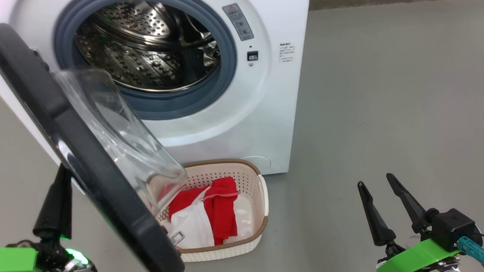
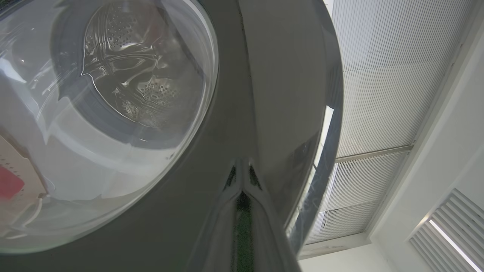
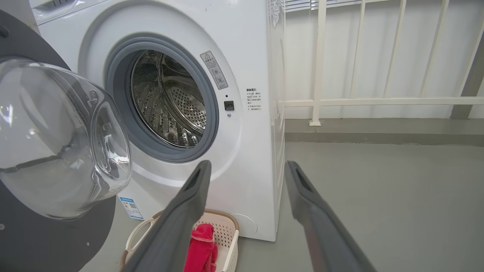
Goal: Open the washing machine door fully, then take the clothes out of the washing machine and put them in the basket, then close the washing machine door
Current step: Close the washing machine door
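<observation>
"On the grey floor (image 1: 385, 86), at six o'clock from the drum mouth in the head view, the small cream perforated plastic basket with the brown rim (image 1: 230, 251) holds the red and white clothes (image 1: 220, 209). How much is left?"

"Little, by the look of it. The perforated steel drum (image 1: 150, 54) of the big white front-loading washing machine (image 1: 261, 111) shows bare metal wherever one can see into it, so the emptying seems done. The round washing machine door with the glossy black rim and clear glass bowl (image 1: 89, 157) stands swung out toward seven o'clock. Shutting it is what is left."

"And the arms?"

"The left gripper (image 1: 60, 178) rises at eight o'clock on the door's outer side, its two dark fingers pressed together with nothing between them. The right gripper (image 1: 375, 179) hangs at four o'clock over bare floor, well apart from everything, fingers spread wide and empty."

"The left wrist view?"

"It looks up along the door's outer face, with the glass bowl at ten o'clock and the white ceiling panels (image 2: 378, 75) at two. The closed fingertips sit right at the black rim. The gloss hides whether they touch it."

"The right wrist view?"

"The spread fingers point at the machine's lower front. The drum is at eleven o'clock, the basket at six just beside the machine's foot, and the door at nine. The left arm looks placed to push the door."
</observation>
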Motion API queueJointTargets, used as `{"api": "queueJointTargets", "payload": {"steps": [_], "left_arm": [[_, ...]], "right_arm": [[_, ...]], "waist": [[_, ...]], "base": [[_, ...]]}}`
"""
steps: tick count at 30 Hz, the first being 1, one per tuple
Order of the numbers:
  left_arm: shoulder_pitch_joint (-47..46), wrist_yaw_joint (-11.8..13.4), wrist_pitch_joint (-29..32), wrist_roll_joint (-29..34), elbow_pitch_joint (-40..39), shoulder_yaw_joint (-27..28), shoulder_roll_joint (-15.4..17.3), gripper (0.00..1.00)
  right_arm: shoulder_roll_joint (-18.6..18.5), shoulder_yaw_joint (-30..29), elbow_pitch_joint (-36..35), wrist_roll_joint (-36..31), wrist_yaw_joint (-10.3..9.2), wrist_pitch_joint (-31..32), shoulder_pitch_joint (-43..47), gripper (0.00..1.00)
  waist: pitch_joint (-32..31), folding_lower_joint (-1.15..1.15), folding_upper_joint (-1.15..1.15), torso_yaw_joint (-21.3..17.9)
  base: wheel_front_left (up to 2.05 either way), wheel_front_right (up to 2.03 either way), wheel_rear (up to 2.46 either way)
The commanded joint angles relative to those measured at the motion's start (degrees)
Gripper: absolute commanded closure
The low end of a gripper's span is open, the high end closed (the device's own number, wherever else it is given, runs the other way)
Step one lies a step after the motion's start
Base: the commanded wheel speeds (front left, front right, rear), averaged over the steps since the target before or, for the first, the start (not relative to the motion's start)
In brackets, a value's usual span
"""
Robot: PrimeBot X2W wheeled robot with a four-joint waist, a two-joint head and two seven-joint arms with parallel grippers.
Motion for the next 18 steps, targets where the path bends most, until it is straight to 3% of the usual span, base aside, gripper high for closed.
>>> {"api": "queueJointTargets", "payload": {"steps": [1,18], "left_arm": [[-2.9,-0.4,0.0,-0.6,-1.7,0.2,0.8,1.0],[-11.9,-2.6,-6.0,-0.7,3.6,-5.2,0.8,1.0]], "right_arm": [[-0.8,1.3,-1.6,0.3,0.37,-0.4,-1.7,0.0],[-1.3,1.7,-2.3,0.9,0.37,-0.4,-3.9,0.0]], "waist": [[1.0,0.0,0.0,-1.1],[4.9,0.0,0.0,-7.5]], "base": [[0.0,0.0,0.0],[0.0,0.0,0.0]]}}
